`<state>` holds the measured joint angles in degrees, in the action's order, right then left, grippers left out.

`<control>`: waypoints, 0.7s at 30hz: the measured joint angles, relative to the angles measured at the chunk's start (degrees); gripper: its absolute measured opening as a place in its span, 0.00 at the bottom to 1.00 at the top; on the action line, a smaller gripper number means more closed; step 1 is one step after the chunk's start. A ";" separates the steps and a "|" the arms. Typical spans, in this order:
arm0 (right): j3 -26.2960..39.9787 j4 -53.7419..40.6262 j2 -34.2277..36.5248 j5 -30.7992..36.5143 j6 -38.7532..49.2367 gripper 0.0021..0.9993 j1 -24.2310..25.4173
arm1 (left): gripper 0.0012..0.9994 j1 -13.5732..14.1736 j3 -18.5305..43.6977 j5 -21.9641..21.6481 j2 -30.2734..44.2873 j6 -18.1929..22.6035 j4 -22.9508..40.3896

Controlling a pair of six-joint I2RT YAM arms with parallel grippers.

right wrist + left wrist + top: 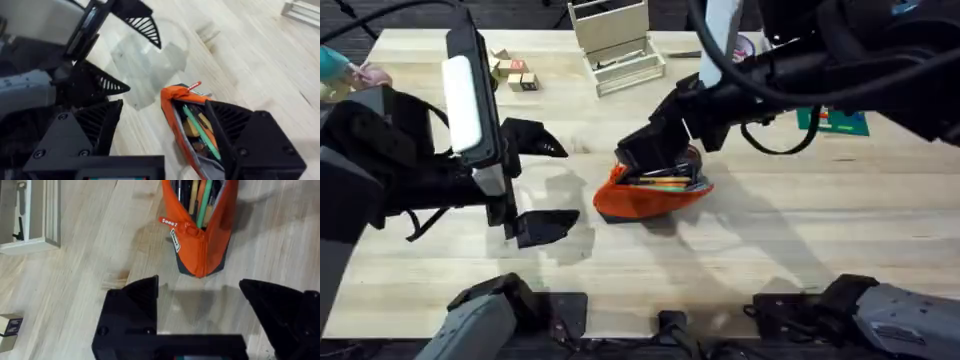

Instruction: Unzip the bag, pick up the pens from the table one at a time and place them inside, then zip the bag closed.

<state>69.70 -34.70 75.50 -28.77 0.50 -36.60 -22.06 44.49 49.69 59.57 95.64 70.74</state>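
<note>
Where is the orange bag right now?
In the overhead view the orange bag lies near the middle of the table, unzipped with pens inside. The right pincer hovers above it; the open left pincer waits beside it.

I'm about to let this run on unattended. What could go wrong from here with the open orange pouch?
1. The orange fabric pencil pouch gapes open with pens poking up near its mouth, so the zipper may jam on them.
2. The right gripper hovers above the pouch, one black finger over the opening; it may drag the pouch.
3. The left gripper hangs open and apart from the pouch, which sits unbraced on the light wooden table.
</note>
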 joint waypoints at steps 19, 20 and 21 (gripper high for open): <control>4.08 -1.73 4.48 16.34 -5.63 1.00 -8.15 | 0.99 0.00 0.00 0.00 0.00 0.00 0.00; 4.08 -1.72 4.87 16.62 -6.04 1.00 -8.36 | 0.99 0.00 0.00 0.00 0.00 0.00 0.00; 4.08 -1.72 5.26 16.84 -6.29 1.00 -8.52 | 0.99 0.00 0.00 0.00 0.00 0.00 0.00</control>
<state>73.78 -36.42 80.76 -11.93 -5.79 -45.12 -22.06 44.49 49.69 59.57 95.64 70.74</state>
